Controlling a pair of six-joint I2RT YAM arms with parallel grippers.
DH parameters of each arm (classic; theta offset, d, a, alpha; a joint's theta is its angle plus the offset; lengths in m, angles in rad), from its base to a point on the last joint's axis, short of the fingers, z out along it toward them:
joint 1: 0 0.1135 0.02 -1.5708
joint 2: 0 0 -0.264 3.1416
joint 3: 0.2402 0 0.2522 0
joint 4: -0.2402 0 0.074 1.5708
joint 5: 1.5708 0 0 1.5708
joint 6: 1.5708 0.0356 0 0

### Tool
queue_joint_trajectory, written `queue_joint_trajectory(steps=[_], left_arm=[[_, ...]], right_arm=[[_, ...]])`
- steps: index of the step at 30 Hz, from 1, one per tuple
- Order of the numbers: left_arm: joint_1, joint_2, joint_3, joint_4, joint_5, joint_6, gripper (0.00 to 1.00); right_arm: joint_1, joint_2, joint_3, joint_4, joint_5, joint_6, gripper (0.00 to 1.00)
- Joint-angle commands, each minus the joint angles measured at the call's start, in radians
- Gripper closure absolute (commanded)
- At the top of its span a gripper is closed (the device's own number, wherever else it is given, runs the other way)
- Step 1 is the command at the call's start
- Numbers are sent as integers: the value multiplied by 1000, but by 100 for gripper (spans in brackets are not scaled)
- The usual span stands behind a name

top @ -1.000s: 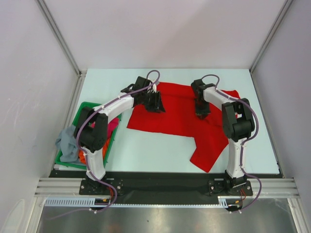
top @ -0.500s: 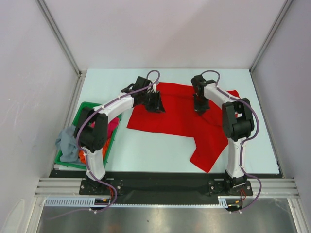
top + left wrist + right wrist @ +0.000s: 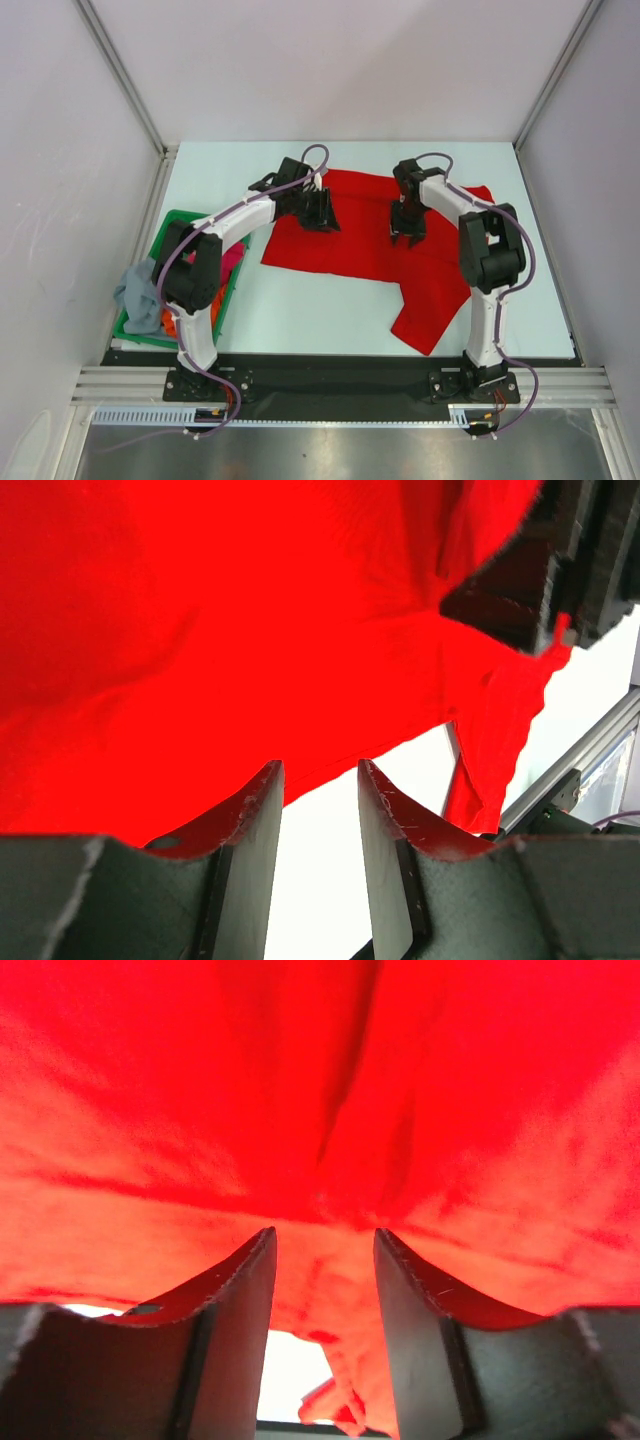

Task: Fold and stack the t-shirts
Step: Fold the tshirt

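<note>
A bright red t-shirt [image 3: 360,245] lies spread on the pale table, with one part trailing towards the near right. My left gripper [image 3: 322,215] is well above the shirt's left part. In the left wrist view it [image 3: 320,780] is open and empty, with bare table between the jaws and the red cloth [image 3: 250,630] just beyond the tips. My right gripper [image 3: 407,235] is over the middle of the shirt. In the right wrist view it [image 3: 325,1250] is open, with rumpled red cloth [image 3: 320,1080] under and between the jaws. Neither gripper holds anything.
A green tray [image 3: 175,216] stands at the left edge behind my left arm. It holds a grey-blue shirt [image 3: 138,295] hanging over its left side, an orange one [image 3: 170,322] and a magenta-pink one [image 3: 232,260]. White walls close in the table.
My right gripper has shifted a little to the left and nearer over the red shirt. The left arm and the shirt's outline have not visibly moved.
</note>
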Motion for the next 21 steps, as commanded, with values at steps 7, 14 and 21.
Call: queue_joint_trajectory(steps=[7,14,21], left_arm=[[-1,-120,-66,37,30,-23,59],[-89,-225,-158,33,44,-60,59],[-287,-288,-236,105,14,-172,54]], right_arm=[[101,-479,-408,-103,-30,106,48],[238,-786,-693,-79,-146,291,45],[278,-996,-787,-258,12,515,55]])
